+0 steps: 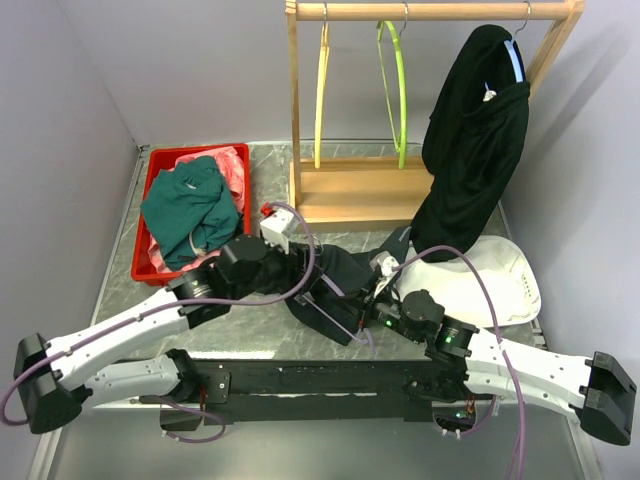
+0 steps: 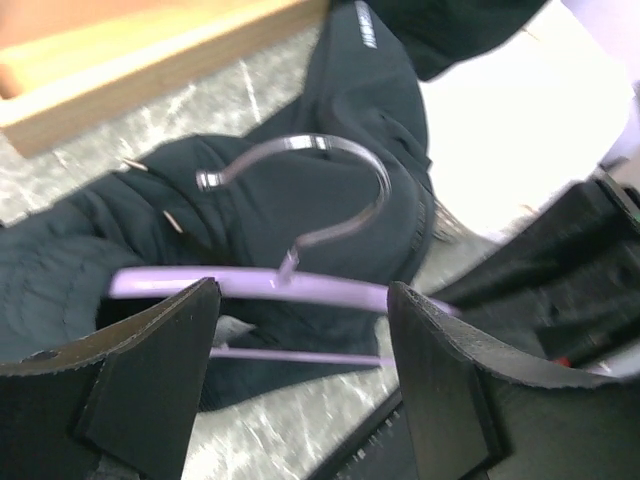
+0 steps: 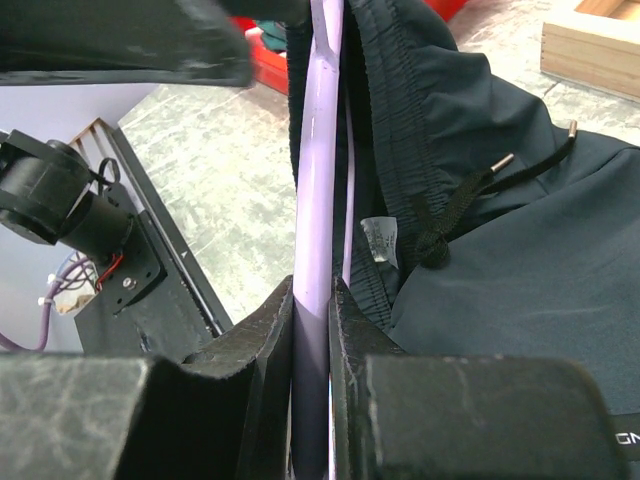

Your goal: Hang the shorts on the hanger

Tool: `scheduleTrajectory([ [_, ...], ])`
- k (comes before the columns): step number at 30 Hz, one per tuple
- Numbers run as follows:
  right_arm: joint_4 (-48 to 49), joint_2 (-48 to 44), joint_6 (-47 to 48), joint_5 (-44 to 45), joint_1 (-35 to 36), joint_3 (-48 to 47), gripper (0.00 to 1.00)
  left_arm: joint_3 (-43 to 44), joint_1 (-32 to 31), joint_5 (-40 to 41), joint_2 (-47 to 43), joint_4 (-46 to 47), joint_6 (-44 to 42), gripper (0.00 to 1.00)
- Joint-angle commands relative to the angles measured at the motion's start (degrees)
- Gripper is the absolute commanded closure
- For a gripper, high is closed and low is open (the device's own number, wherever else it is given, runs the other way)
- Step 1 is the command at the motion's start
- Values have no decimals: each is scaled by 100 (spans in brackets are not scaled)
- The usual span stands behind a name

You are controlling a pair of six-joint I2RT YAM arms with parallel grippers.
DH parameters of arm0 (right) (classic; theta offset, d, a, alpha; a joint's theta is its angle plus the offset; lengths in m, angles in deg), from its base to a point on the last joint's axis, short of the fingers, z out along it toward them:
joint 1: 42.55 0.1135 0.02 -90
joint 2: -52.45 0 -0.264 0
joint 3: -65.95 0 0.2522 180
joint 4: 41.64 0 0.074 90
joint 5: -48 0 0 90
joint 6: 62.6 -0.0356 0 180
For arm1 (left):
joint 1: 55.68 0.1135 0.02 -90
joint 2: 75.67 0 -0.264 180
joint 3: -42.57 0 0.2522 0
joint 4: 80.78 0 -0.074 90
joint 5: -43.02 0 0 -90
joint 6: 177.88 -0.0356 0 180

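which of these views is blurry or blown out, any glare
Left wrist: soft all over, the hanger hook smeared, the white object at upper right blown out. Right wrist: the shorts and drawstring sharp, the dark shape at top left blurred. Top external: evenly lit, sharp, a patch of glare on the table top's front edge, left of centre.

Far left on marbled table top (image 1: pixel 270 180): red bin (image 1: pixel 146 215), teal-green garment (image 1: pixel 190 210) heaped over pink fabric (image 1: pixel 232 165). Wooden rack (image 1: pixel 350 195) at back centre. Yellow hanger (image 1: pixel 321 100) and lime-green hanger (image 1: pixel 403 110) side by side on rail, both bare. Black garment (image 1: pixel 475 140) on light-blue hanger (image 1: pixel 516 60) at rail's right end. White rounded object (image 1: pixel 500 275) below it, kind unclear.
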Motion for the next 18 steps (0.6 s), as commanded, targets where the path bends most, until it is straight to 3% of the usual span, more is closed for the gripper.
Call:
scheduleTrajectory([
  [1,574,27,5,65,57,-145,100,389,-60,672,226,654,-406,26],
  [7,565,36,-4,47,83,-198,100,276,-60,971,517,794,-547,30],
  [13,521,62,40,82,101,-251,100,-6,-60,672,613,1381,-618,32],
  [18,398,88,75,152,136,-330,100,-85,-60,435,833,1533,-530,41],
])
